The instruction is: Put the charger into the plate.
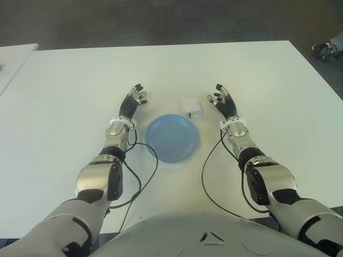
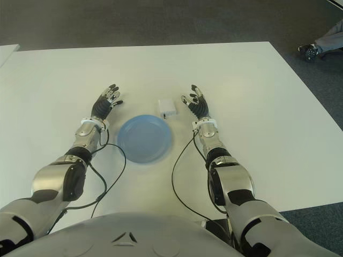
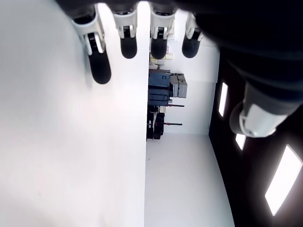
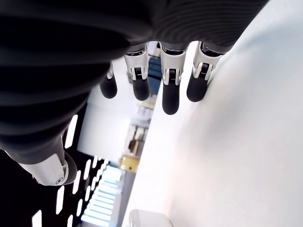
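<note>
- Charger [image 1: 191, 106]: small white block, lying flat on the white table [image 1: 257, 80], a short stub of plug or cable at its near edge.
- It sits just beyond the far right rim of the blue plate [image 1: 172, 137], close to the rim; whether the two touch I cannot tell.
- Plate is round, shallow, nothing in it, lying on the table between my two forearms.
- My right hand [image 1: 224, 104] is just to the right of the charger, a narrow strip of table between them. Palm turned inward, fingers [image 4: 170, 97] straight and spread, holding nothing.
- In my right wrist view a white corner of the charger [image 4: 147, 218] shows at the picture's edge, clear of the fingertips.
- My left hand [image 1: 133, 101] shows to the left of the plate, past its far left rim. Fingers [image 3: 100, 66] extended and relaxed, nothing in the grip.
- Black cables run from both wrists back along the table toward my torso; the left one [image 1: 147, 176] loops near the plate's near left rim.
- Shoe of a person [image 1: 325, 50] on the dark floor past the table's far right corner.
</note>
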Robot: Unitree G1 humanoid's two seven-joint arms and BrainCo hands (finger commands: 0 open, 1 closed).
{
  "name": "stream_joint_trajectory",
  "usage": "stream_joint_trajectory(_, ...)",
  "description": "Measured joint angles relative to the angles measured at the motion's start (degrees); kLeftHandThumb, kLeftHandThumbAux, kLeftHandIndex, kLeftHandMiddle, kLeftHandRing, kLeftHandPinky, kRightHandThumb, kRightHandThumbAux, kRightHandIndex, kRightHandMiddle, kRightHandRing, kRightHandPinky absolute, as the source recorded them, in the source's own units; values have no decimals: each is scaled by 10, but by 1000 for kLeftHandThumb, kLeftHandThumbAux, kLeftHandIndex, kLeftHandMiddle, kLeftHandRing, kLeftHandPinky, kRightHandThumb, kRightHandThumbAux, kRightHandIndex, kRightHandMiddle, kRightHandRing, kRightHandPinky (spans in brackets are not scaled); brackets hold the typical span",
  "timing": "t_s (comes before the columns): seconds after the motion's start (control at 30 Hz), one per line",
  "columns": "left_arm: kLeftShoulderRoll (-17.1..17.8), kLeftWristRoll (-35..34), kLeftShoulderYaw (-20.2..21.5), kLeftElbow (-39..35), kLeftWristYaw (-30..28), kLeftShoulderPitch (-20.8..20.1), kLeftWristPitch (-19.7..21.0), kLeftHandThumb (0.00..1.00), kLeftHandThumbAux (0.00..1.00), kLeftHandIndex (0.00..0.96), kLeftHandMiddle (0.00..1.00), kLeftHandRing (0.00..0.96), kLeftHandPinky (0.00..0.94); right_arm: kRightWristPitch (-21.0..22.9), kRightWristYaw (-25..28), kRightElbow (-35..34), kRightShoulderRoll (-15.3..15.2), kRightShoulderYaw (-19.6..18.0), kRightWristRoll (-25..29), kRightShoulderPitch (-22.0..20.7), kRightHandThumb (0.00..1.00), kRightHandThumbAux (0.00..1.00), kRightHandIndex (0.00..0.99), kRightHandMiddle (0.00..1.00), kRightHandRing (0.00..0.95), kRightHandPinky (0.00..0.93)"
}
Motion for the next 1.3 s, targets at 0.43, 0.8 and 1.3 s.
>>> stream_joint_trajectory(0.43,-5,0,-1,-1,0,0,-1,108,523,0,0,0,26,40,65,-32,-33,19,-14,-14,262,575,0,105,153,221)
stream_joint_trajectory(0.8,-6,0,-1,-1,0,0,-2,105,537,0,0,0,22,60,71,-94,-99,156,-173,-37,303,485,0,122,194,272)
stream_joint_trajectory(1.3,-6,3,-4,1,0,-3,2,78,555,0,0,0,23,-8,145,-69,-153,279,-291,-130,407,370,0,10,79,172)
